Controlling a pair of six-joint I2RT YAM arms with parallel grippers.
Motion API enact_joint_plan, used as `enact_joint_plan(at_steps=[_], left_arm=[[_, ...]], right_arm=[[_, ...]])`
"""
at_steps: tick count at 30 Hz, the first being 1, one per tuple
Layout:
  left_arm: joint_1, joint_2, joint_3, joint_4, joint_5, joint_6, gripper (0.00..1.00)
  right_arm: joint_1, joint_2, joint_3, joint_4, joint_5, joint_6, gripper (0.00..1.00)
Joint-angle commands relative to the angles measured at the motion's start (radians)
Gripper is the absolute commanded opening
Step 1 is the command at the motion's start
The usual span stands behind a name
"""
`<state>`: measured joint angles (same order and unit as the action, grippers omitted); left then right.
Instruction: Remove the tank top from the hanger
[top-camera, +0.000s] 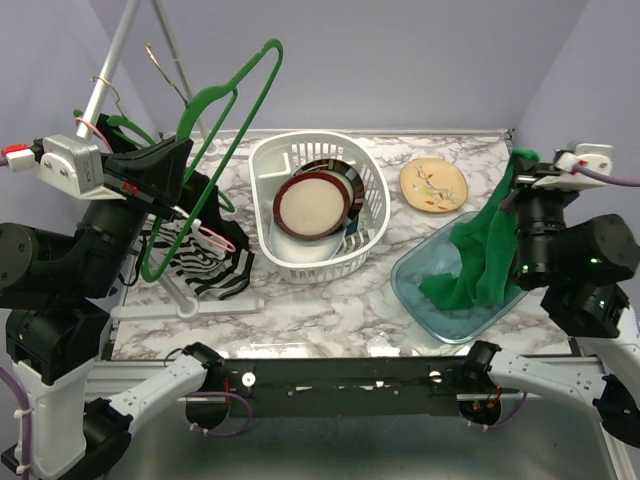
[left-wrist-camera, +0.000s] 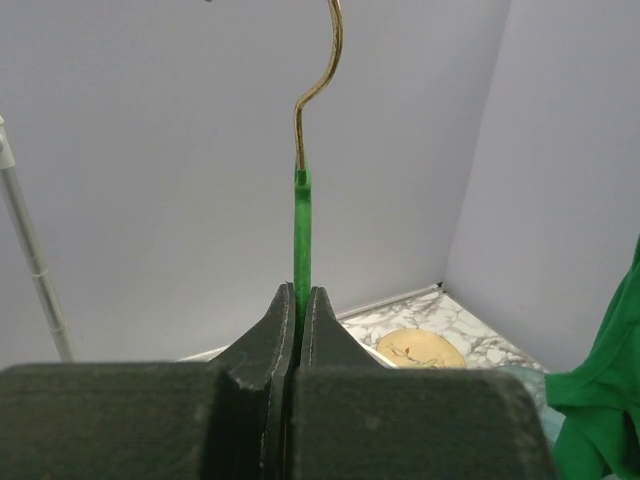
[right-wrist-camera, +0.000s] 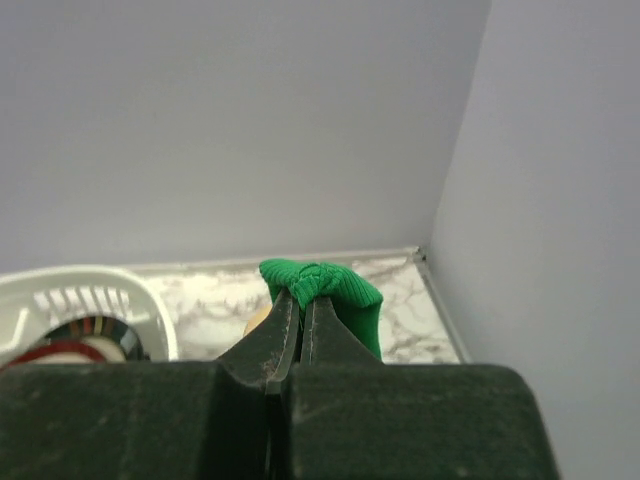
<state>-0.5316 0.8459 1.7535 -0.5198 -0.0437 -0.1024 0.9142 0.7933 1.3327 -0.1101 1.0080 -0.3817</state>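
Observation:
The green tank top (top-camera: 478, 262) hangs from my right gripper (top-camera: 520, 172), which is shut on a bunched strap (right-wrist-camera: 320, 283); its lower part drapes into the clear blue tray (top-camera: 420, 283). The green hanger (top-camera: 222, 130) with a brass hook (left-wrist-camera: 322, 75) is bare and held up at the left. My left gripper (top-camera: 182, 155) is shut on the hanger's green stem (left-wrist-camera: 301, 235). The tank top's edge also shows at the right of the left wrist view (left-wrist-camera: 600, 390).
A white basket (top-camera: 372, 200) holds a red-rimmed bowl (top-camera: 312, 203) at centre. A tan plate (top-camera: 434, 185) lies at the back right. A zebra-striped garment (top-camera: 205, 265) lies by a metal stand (top-camera: 110, 70) at the left.

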Motion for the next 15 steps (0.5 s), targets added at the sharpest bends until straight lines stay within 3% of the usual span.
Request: enact_joint_plan(at_steps=[1, 8, 15], left_arm=[[0.002, 0.001, -0.011, 0.030, 0.021, -0.002, 0.00], [0.002, 0.016, -0.006, 0.024, 0.019, 0.006, 0.00], [0.002, 0.022, -0.008, 0.026, 0.027, 0.001, 0.00]], right_arm=[[-0.044, 0.050, -0.041, -0.239, -0.041, 0.231, 0.01], [-0.198, 0.089, -0.064, -0.480, -0.132, 0.536, 0.01], [-0.247, 0.047, -0.141, -0.868, -0.054, 1.064, 0.01]])
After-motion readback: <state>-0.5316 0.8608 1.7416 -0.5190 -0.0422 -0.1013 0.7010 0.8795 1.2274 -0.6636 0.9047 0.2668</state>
